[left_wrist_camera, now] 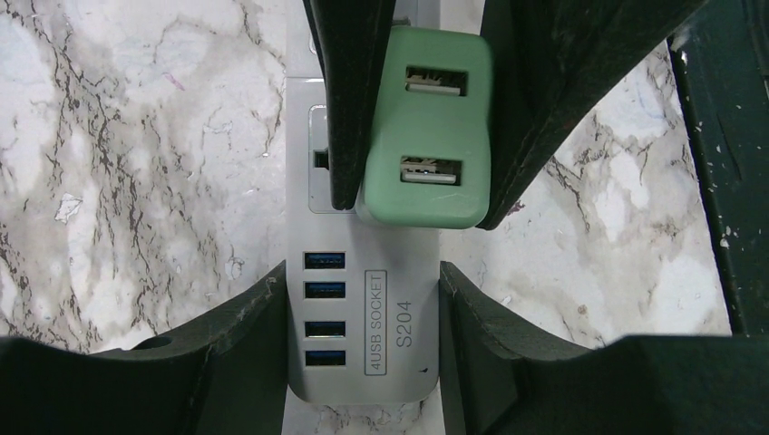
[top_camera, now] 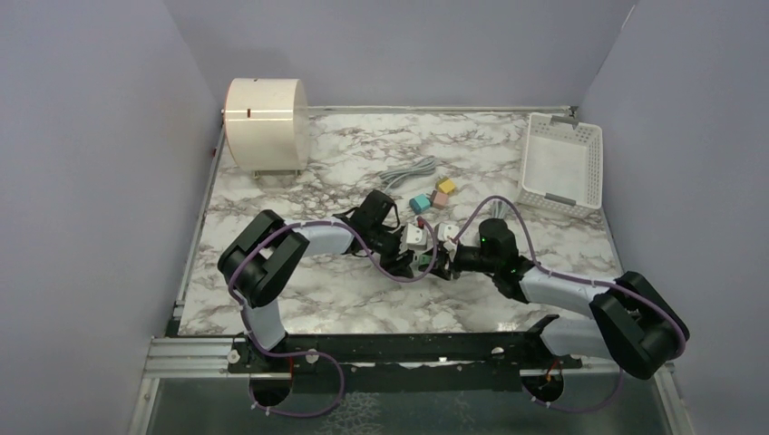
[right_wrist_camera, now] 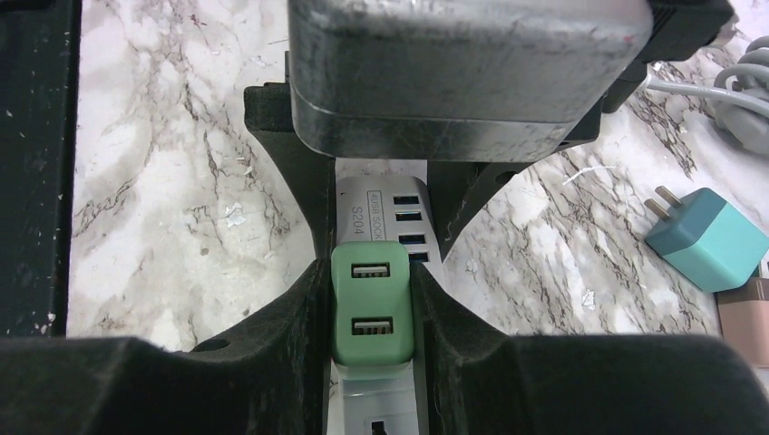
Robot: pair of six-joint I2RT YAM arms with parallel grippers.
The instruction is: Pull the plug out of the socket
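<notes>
From above, the two arms cover most of the green plug (right_wrist_camera: 372,313) and the grey socket (left_wrist_camera: 403,335), so little of them shows there. The underside of the plug is hidden, so I cannot tell how deep it sits. The plug is on top of the socket, which lies on the worktop (left_wrist_camera: 136,181). The right claw (right_wrist_camera: 370,290) squeezes the plug's two sides. The left claw (left_wrist_camera: 361,276) grips the socket's end by the blue holes (left_wrist_camera: 325,308).
</notes>
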